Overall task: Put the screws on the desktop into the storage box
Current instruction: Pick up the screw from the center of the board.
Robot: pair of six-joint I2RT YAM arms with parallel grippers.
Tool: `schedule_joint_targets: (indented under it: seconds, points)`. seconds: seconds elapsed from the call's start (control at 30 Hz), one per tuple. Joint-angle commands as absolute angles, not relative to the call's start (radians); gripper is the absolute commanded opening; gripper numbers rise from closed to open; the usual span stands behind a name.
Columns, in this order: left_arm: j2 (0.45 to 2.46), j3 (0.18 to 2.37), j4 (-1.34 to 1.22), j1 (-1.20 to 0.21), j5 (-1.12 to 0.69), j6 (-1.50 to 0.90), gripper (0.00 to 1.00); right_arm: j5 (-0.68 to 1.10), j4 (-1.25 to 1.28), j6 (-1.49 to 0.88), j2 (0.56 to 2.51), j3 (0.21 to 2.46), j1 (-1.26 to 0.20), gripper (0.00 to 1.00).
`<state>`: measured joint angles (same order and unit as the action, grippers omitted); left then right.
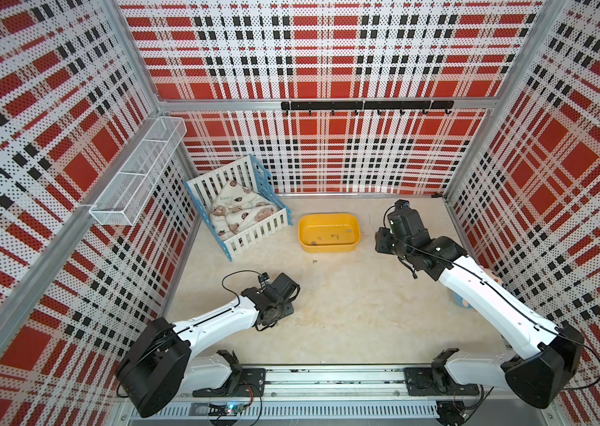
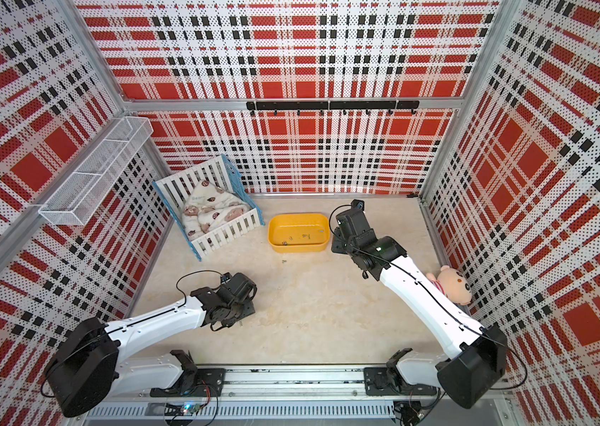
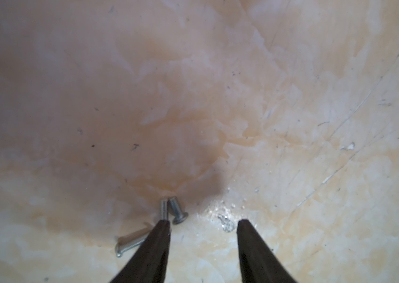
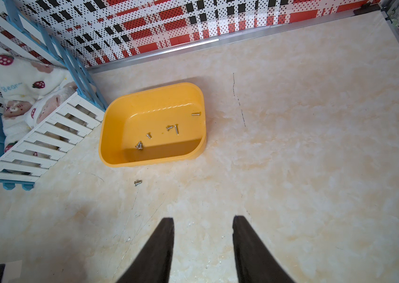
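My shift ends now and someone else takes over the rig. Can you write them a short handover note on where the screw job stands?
Left gripper: jaws open, empty, low over the desktop. Three screws lie by one fingertip, none between the jaws.
Right gripper: jaws open, empty, hanging above the desktop near the storage box.
Done: about six screws lie in the storage box.
To do: those three, plus a lone screw on the desktop just outside the storage box.
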<state>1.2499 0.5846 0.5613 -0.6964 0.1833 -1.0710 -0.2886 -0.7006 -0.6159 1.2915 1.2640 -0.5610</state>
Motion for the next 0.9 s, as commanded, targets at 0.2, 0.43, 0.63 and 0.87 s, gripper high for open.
schedule_joint_targets:
  seconds: [0.2, 0.43, 0.63, 0.87]
  points:
    - [1.287, 0.58, 0.547, -0.71, 0.179, -1.065, 0.51, -0.282, -0.696, -0.617, 1.283, 1.255, -0.568, 0.45]
    - [1.319, 0.577, 0.518, -0.713, 0.172, -1.058, 0.51, -0.28, -0.693, -0.616, 1.287, 1.25, -0.568, 0.45]
    - [1.34, 0.589, 0.511, -0.722, 0.174, -1.053, 0.48, -0.28, -0.692, -0.614, 1.286, 1.244, -0.569, 0.45]
    - [1.362, 0.618, 0.513, -0.723, 0.193, -1.038, 0.48, -0.281, -0.688, -0.615, 1.281, 1.235, -0.568, 0.45]
